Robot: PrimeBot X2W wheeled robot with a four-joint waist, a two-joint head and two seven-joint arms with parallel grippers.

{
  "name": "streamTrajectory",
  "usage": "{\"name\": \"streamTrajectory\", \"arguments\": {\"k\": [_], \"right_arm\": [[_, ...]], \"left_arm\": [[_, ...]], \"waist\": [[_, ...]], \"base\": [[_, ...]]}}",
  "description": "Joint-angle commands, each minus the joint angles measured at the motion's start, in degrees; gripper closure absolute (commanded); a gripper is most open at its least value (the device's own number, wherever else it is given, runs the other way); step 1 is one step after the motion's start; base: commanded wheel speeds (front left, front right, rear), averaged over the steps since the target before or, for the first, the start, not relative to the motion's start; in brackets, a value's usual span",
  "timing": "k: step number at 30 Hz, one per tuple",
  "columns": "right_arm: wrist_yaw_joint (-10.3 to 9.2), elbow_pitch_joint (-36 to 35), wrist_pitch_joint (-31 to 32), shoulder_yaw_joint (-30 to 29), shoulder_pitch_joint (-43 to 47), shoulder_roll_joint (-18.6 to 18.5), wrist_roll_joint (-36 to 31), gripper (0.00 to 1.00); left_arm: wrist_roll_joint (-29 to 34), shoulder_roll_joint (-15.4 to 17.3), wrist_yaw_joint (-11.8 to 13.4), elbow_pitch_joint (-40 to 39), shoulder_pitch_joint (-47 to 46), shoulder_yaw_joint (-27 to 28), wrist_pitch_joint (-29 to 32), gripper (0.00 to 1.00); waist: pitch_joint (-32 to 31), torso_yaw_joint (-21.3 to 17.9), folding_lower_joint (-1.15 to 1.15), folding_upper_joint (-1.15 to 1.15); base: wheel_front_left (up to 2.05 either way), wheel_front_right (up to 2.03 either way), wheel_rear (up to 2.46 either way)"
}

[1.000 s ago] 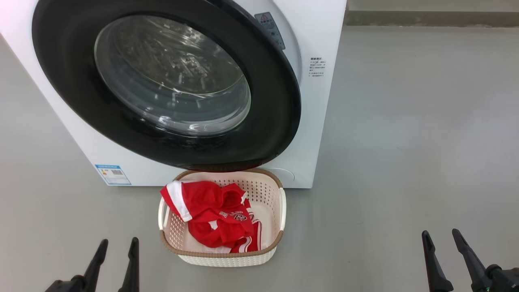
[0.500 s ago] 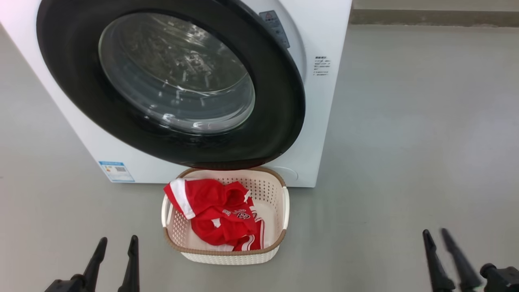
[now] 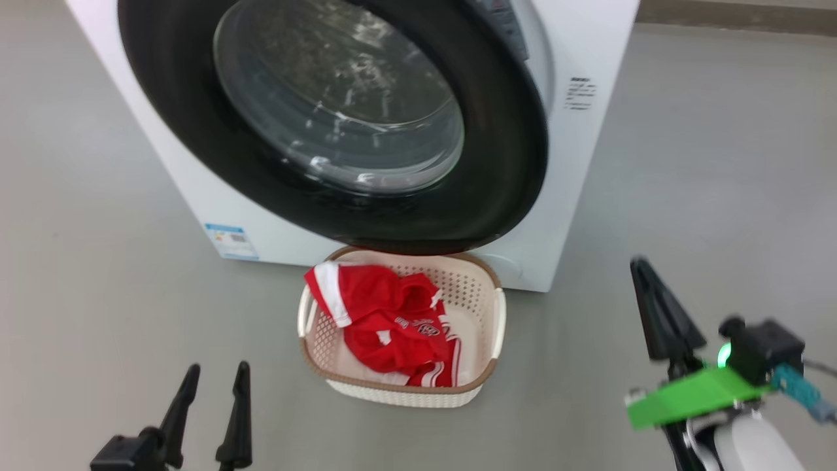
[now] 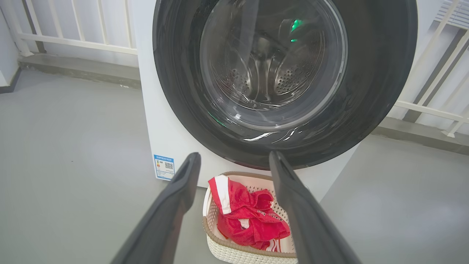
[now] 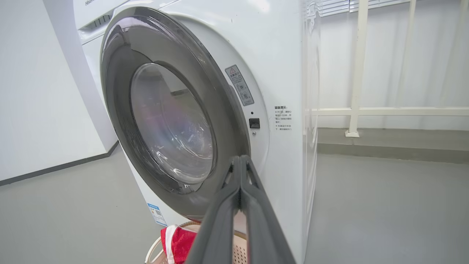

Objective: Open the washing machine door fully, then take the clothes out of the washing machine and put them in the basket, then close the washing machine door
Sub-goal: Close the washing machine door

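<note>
Directly ahead of you: white washing machine [image 3: 579, 163] on grey floor [image 3: 706, 163]. Its round black door [image 3: 510, 170], glass bowl at centre, looks slightly ajar, right edge standing off white front. Cream basket [image 3: 489, 314] sits on floor just before machine, back rim under door's lower edge in head view. Red clothes [image 3: 386, 320] with white trim lie heaped inside, toward basket's left. Your left gripper [image 3: 218, 367] hovers low left, fingers spread apart, grasping nothing. Your right gripper [image 5: 240, 158] sits higher at right, fingers pressed together, empty.
</note>
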Motion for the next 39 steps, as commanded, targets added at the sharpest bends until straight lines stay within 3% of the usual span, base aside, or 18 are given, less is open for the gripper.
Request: {"name": "streamTrajectory", "arguments": {"k": [1,11,19,39], "right_arm": [[0.36,-0.64,-0.36,1.94,-5.07,-0.39,0.77,1.00],[0.36,4.00,-0.36,2.51,-16.73,-0.81,0.67,1.00],[0.36,8.71,-0.36,2.17,-24.49,-3.19,0.92,1.00],[0.36,11.68,-0.36,-0.43,-37.53,-6.31,0.78,1.00]], "left_arm": [[-0.43,0.30,-0.31,-1.79,-3.08,1.16,-0.29,0.00],[-4.31,0.16,-0.31,-2.64,-5.47,-2.49,-0.29,0.00],[-8.32,0.16,-0.08,-3.59,-9.60,-6.60,-0.29,0.00],[-12.51,0.15,1.45,-5.96,-15.42,-10.88,-0.29,0.00]], "waist": [[2.02,2.68,0.00,0.00],[6.96,7.09,0.00,0.00],[13.71,10.68,0.00,0.00],[23.57,14.07,0.00,0.00]], "base": [[0.00,0.00,0.00],[0.00,0.00,0.00],[0.00,0.00,0.00],[0.00,0.00,0.00]]}}
